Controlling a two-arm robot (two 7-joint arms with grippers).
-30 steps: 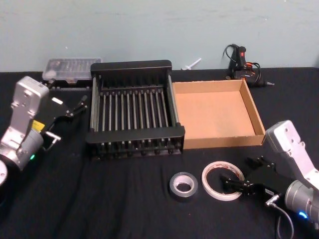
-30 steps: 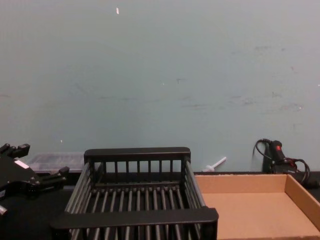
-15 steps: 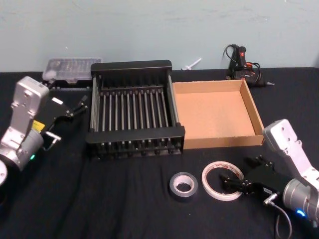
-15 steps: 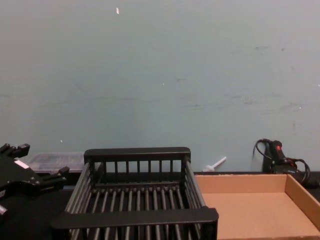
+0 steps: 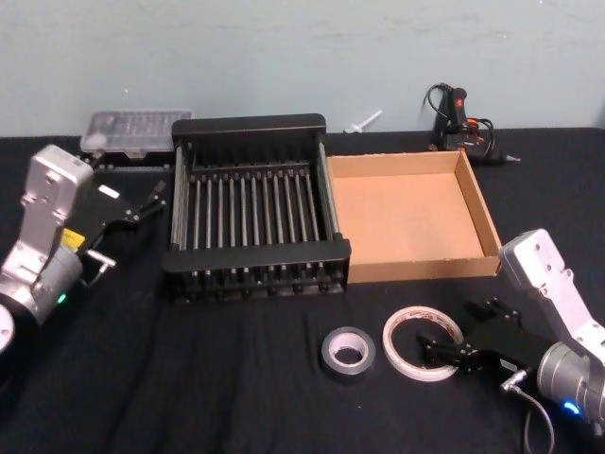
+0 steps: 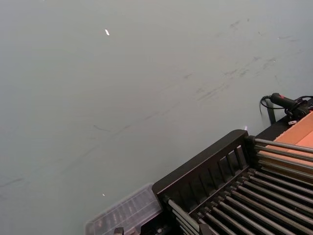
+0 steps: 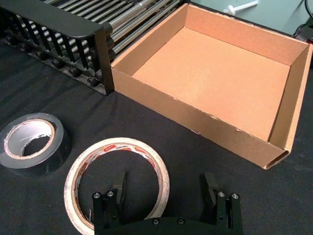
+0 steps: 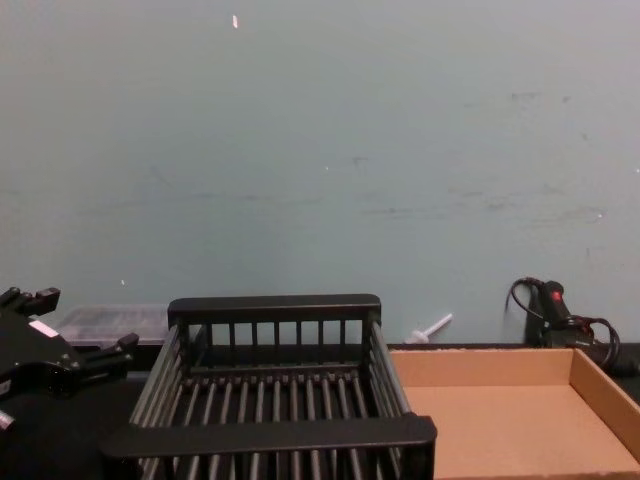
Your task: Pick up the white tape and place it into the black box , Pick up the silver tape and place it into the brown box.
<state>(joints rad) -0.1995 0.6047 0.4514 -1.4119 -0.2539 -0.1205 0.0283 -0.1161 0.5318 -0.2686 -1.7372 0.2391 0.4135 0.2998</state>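
The white tape (image 5: pixel 423 342) lies flat on the black cloth in front of the brown box (image 5: pixel 411 213). My right gripper (image 5: pixel 457 328) hangs open low over it. In the right wrist view one finger (image 7: pixel 119 188) stands inside the ring of the white tape (image 7: pixel 98 152) and the other finger outside it, so the ring's wall is between them. The silver tape (image 5: pixel 347 353) lies just left of the white tape, also seen as the grey silver tape (image 7: pixel 34 142). The black box (image 5: pixel 255 203) stands empty beside the brown box. My left gripper (image 5: pixel 132 227) is parked open, left of the black box.
A clear plastic case (image 5: pixel 137 128) sits behind the black box at the back left. A black and red glue gun (image 5: pixel 458 109) with its cable lies behind the brown box. A blue-green wall closes the back.
The right gripper has shifted only slightly over the white tape. Both tapes and the left arm are where they were.
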